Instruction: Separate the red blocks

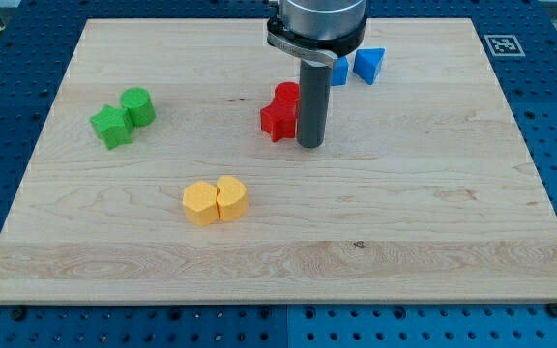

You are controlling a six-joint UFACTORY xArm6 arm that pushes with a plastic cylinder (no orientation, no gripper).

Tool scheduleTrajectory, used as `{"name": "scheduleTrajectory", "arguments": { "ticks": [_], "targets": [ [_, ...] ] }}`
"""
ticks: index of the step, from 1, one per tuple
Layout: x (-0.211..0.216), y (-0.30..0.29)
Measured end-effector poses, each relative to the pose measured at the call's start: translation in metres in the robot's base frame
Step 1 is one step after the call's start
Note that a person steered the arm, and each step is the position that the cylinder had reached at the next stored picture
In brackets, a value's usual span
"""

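While my tip [309, 145] rests on the pale wooden board [433, 222], it stands just right of two touching red blocks: a star-shaped one [277, 120] and a rounder one [286, 96]. With no jaws, only a rod, I hold nothing.

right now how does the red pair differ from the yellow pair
The red blocks sit near the board's middle top, one behind the other, with my tip right beside them on the view's right. The yellow blocks lie lower and left, side by side, with nothing near them. The rod hides part of the red pair; the yellow pair shows fully. In both pairs the blocks touch.
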State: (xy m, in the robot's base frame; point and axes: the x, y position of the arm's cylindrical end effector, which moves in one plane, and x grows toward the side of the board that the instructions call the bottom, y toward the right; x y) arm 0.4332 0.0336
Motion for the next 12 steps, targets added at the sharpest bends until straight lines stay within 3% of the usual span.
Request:
{"name": "scheduleTrajectory", "arguments": {
  "ticks": [2,3,8,12],
  "targets": [
    [-0.003,-0.038],
    [-0.027,-0.048],
    [-0.047,-0.027],
    [-0.047,-0.053]
  ]
}}
